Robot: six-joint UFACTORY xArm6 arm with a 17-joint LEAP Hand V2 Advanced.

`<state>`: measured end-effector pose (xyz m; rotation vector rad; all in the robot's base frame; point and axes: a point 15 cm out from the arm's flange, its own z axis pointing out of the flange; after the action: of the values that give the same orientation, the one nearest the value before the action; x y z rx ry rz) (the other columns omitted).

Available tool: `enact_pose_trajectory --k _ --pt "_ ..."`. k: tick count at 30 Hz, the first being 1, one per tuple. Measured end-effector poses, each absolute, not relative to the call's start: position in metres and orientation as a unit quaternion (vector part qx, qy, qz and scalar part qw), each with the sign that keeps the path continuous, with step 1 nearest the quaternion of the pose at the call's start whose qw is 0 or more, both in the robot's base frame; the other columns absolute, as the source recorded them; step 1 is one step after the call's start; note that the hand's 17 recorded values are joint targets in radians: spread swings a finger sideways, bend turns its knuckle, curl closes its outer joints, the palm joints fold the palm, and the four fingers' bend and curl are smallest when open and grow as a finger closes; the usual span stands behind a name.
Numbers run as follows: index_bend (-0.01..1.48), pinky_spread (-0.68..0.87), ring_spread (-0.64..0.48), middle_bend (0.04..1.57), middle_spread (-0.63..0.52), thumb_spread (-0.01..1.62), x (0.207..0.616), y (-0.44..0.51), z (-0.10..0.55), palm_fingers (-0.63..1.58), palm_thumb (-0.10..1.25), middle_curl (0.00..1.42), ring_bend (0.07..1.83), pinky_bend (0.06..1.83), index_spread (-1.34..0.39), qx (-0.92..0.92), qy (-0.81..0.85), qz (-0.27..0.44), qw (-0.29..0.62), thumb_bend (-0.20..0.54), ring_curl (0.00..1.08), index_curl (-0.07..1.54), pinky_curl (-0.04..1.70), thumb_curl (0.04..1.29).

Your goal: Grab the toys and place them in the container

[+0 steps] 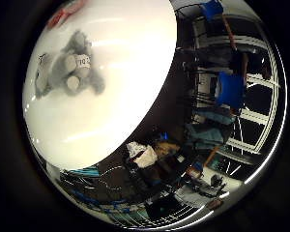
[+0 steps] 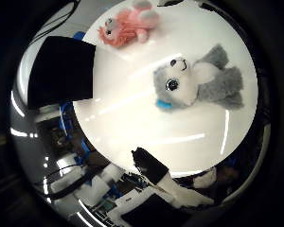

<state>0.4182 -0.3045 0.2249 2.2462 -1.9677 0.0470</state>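
Note:
A grey plush dog [image 2: 201, 80] with blue eyes lies on the white round table [image 2: 151, 128]; it also shows in the little finger side palm view [image 1: 68, 66]. A pink plush toy [image 2: 131, 26] lies on the table further off, near its far edge. A black container [image 2: 62, 68] stands at the table's edge, beside the pink toy. My right hand [image 2: 170, 184] hovers above the table, closer to the grey dog than to the pink toy, with its black and white fingers relaxed and open.
A red and white thing [image 1: 68, 12] lies at the table's rim beyond the grey dog. Past the table's edge stand blue chairs [image 1: 229, 89] and desks with clutter [image 1: 159, 159].

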Motion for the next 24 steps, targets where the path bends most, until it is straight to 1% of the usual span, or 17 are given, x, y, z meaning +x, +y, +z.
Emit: enact_pose_trajectory --k 5,12,21,24 --pt "0.16 0.4 0.21 0.19 0.05 1.04 0.423 -0.299 0.204 0.05 0.47 0.31 0.24 0.43 -0.39 0.756 -0.65 0.0 0.081 -0.023 0.26 0.27 0.31 0.29" --pt "0.16 0.4 0.21 0.19 0.05 1.03 0.428 -0.299 0.187 0.05 0.49 0.31 0.24 0.41 -0.39 0.76 -0.644 -0.003 0.084 -0.025 0.26 0.27 0.31 0.29" --pt "0.16 0.4 0.22 0.19 0.06 1.03 0.424 -0.302 0.162 0.05 0.5 0.31 0.23 0.39 -0.39 0.758 -0.643 -0.017 0.103 -0.025 0.26 0.27 0.31 0.29" --pt "0.16 0.4 0.21 0.2 0.05 1.02 0.418 -0.297 0.152 0.08 0.51 0.32 0.24 0.39 -0.38 0.758 -0.643 -0.024 0.103 -0.025 0.27 0.27 0.3 0.3"
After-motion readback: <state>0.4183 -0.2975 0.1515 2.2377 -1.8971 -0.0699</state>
